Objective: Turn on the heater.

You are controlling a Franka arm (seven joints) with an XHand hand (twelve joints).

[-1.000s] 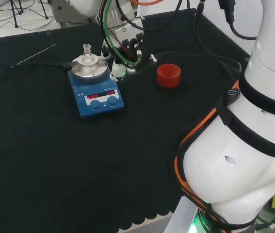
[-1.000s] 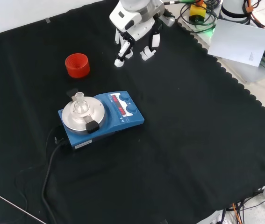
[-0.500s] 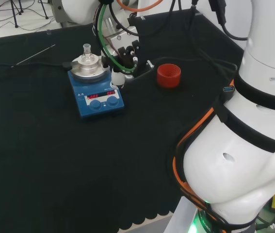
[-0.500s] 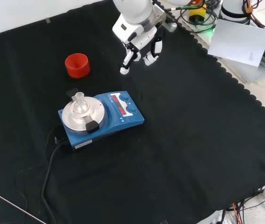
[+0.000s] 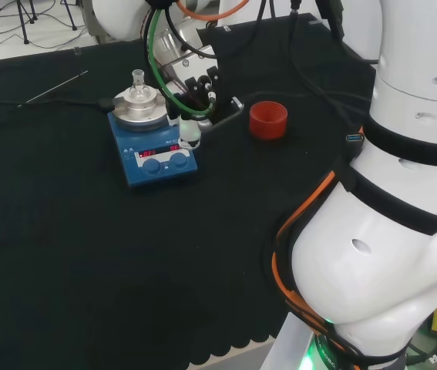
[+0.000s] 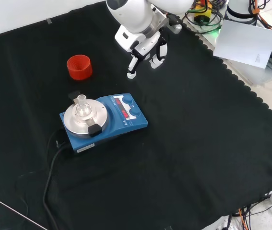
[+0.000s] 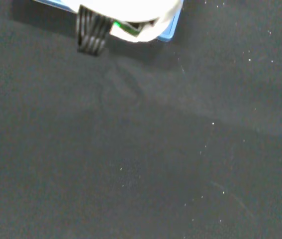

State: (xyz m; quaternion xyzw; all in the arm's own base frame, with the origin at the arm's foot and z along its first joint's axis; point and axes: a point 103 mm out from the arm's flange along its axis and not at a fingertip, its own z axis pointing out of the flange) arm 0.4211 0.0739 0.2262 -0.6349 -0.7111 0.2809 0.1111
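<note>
1 blue heater (image 6: 108, 120) stands on the black cloth (image 6: 198, 143), left of centre in the front view, with 1 round metal plate (image 6: 85, 120) on top. On that plate stands 1 small clear glass vessel (image 6: 81, 105) with a narrow neck; what it holds cannot be told. The heater's front panel carries 2 red lit displays (image 5: 159, 151) and 2 blue knobs (image 5: 166, 162), side by side in the head view. 1 black cable (image 6: 52, 167) runs from the heater's back end toward the lower left edge in the front view. 1 red ribbed ring (image 6: 79, 67) sits on the cloth with nothing on it, up and left of the heater in the front view and to the right of it in the head view. 1 thin metal rod (image 5: 52, 88) lies on the cloth well apart from the heater, far left in the head view. 1 hand (image 6: 143, 50) hangs above the cloth, higher in the front view than the heater's panel end and clear of it, holding nothing; its fingers slant down toward the cloth. In the head view its white fingertip (image 5: 189, 132) sits just over the heater's right edge, near the displays.
</note>
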